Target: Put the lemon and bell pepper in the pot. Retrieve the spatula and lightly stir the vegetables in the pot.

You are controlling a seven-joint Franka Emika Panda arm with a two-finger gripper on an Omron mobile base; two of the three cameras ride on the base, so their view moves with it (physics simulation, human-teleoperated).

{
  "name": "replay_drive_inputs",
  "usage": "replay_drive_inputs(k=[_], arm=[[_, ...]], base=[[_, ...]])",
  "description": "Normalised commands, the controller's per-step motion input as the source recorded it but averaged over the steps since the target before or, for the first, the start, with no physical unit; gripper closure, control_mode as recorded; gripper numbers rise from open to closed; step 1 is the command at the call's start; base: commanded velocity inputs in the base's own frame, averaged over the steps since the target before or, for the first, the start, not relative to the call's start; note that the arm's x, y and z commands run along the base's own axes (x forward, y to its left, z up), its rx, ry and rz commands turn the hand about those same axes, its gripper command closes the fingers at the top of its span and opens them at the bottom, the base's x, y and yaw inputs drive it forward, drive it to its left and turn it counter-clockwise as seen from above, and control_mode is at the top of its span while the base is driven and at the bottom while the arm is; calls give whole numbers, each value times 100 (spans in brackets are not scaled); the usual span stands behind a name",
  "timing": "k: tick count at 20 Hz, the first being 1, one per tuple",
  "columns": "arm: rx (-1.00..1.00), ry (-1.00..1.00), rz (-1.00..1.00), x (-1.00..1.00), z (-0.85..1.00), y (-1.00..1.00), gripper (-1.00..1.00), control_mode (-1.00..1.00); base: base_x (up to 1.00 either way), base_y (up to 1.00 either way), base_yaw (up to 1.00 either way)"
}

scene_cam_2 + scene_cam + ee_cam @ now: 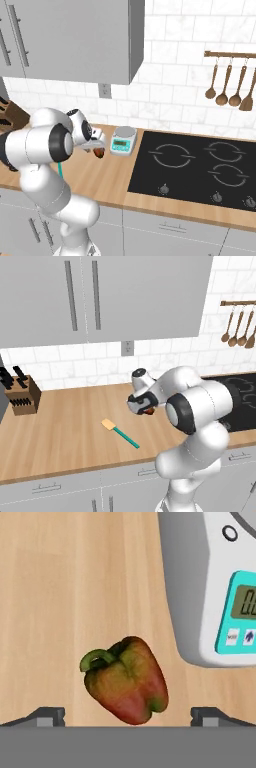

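Lying on its side on the pale wooden counter (75, 587), the bell pepper (126, 681) is lumpy and glossy, dark red with greenish patches and a short curled green stem at its left end in the hand view. The gripper (128, 714) hangs right over it with its jaws spread wide and nothing between them; the two dark finger tips (47, 716) stand one to each side of the pepper, neither touching it. Just beside the pepper sits a kitchen scale (215, 587), smooth grey-white plastic with rounded corners and a teal panel holding a small display; the digits begin with a zero but run out of the picture, and the two button marks below are too small to read.

From the base views the gripper (97, 146) is low over the counter, the pepper (99, 152) showing beneath it, next to the scale (123, 139). A black glass cooktop (200, 167) bears thin ring markings. A flat tan-bladed utensil with a teal handle (120, 433) lies on the counter apart from the pepper.
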Motion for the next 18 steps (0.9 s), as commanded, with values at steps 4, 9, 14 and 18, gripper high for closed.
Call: replay_drive_inputs(k=[4, 9, 14, 18], arm=[[0, 1, 0, 32, -29, -12, -100, -100], [0, 1, 0, 7, -31, -6, -100, -100], [0, 2, 0, 3, -26, -2, 100, -100], [0, -2, 0, -53, 0, 0, 100, -100]], base=[[0, 0, 0], [0, 0, 0], [0, 0, 0], [0, 0, 0]])
